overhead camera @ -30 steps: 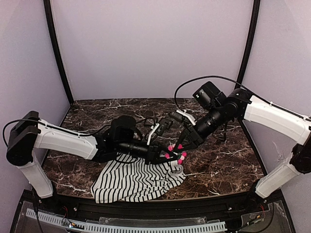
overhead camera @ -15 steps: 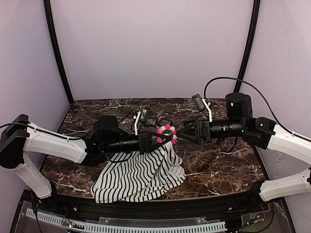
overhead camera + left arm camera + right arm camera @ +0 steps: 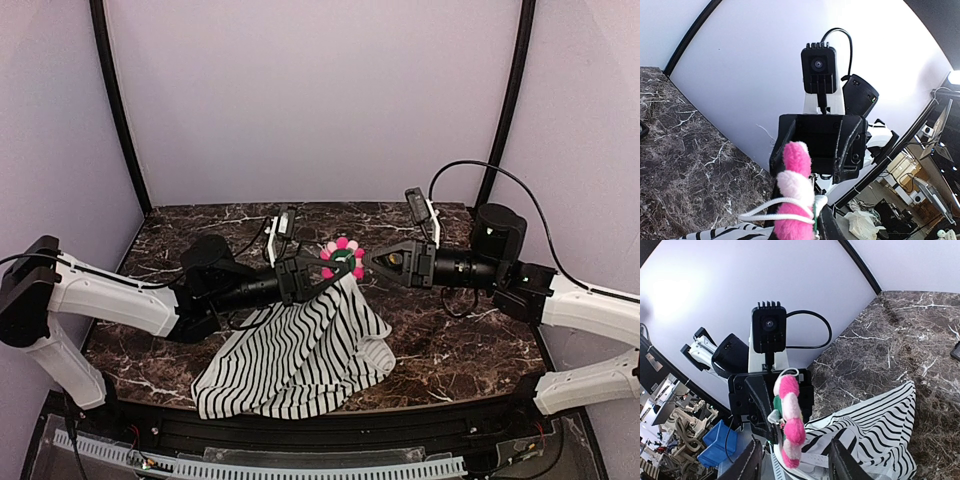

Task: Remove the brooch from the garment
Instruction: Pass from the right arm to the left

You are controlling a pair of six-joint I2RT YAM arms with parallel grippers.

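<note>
The left gripper (image 3: 318, 275) has its fingers pinched together on a fold of the garment (image 3: 300, 350) just beside the brooch (image 3: 790, 420). It holds that corner up while the rest of the striped cloth drapes down onto the table (image 3: 450, 340). The right gripper (image 3: 368, 260) faces it, its fingers (image 3: 751, 462) standing apart with the brooch edge-on between them, not pressed by either. Against half a second ago, the brooch sits higher, the cloth is drawn up further, and the right gripper is slightly farther from the flower. A second ago both grippers were low over the cloth.
</note>
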